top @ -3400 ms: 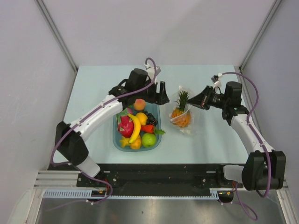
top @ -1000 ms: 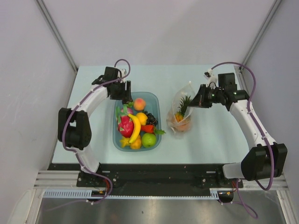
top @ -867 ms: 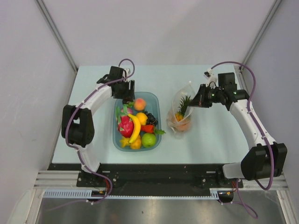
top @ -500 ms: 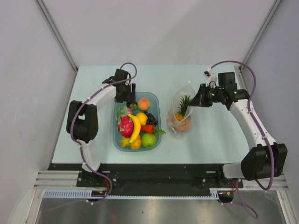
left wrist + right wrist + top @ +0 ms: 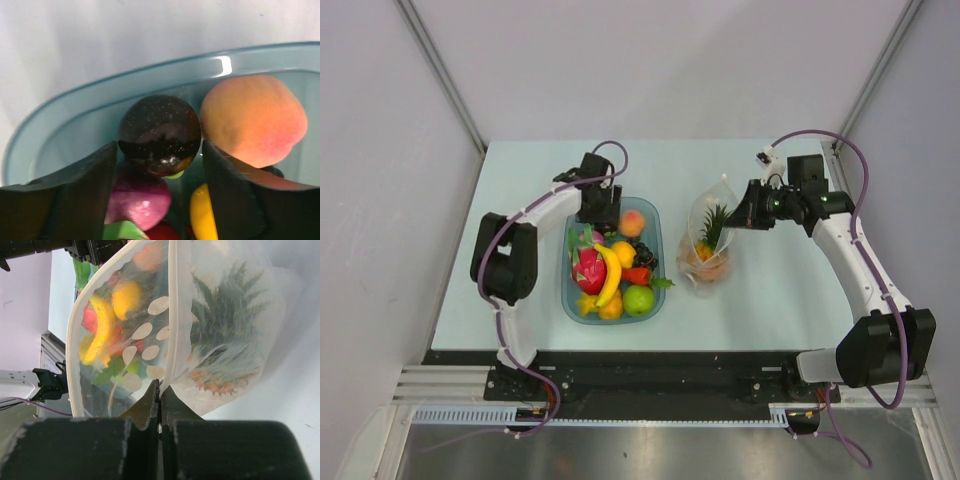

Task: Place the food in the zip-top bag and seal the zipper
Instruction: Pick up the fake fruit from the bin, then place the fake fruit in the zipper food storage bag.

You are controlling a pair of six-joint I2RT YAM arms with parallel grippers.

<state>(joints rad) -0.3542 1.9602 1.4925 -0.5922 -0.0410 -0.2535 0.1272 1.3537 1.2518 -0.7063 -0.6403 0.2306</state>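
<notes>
Pineapple [image 5: 707,243], one only, stands inside the zip-top bag [image 5: 723,200] with its green crown toward 12 o'clock. It is the single piece I can make out in there. The bag is upright on the worktop [image 5: 770,290], its mouth lifted. My right tool [image 5: 159,390] is at the bag's 3 o'clock, fingers pressed together on the bag's mouth edge. From that wrist the white zipper [image 5: 173,305] runs from the pinch toward 12 o'clock, and the pineapple shows through the plastic at about 1 o'clock.

The other food lies in the one blue tray [image 5: 70,125], at the bag's 9 o'clock and apart from it. My left tool [image 5: 604,216] hangs over the tray's far end, fingers spread, with one dark round fruit [image 5: 160,132] between them; I cannot tell whether they touch it. One peach [image 5: 252,120] sits at that fruit's 3 o'clock, just beside it.

Counting from above, the tray also holds one banana [image 5: 610,275], one orange [image 5: 623,252], one green apple [image 5: 638,299] and one pink dragon fruit [image 5: 588,268]. The smaller pieces are packed too close to count.
</notes>
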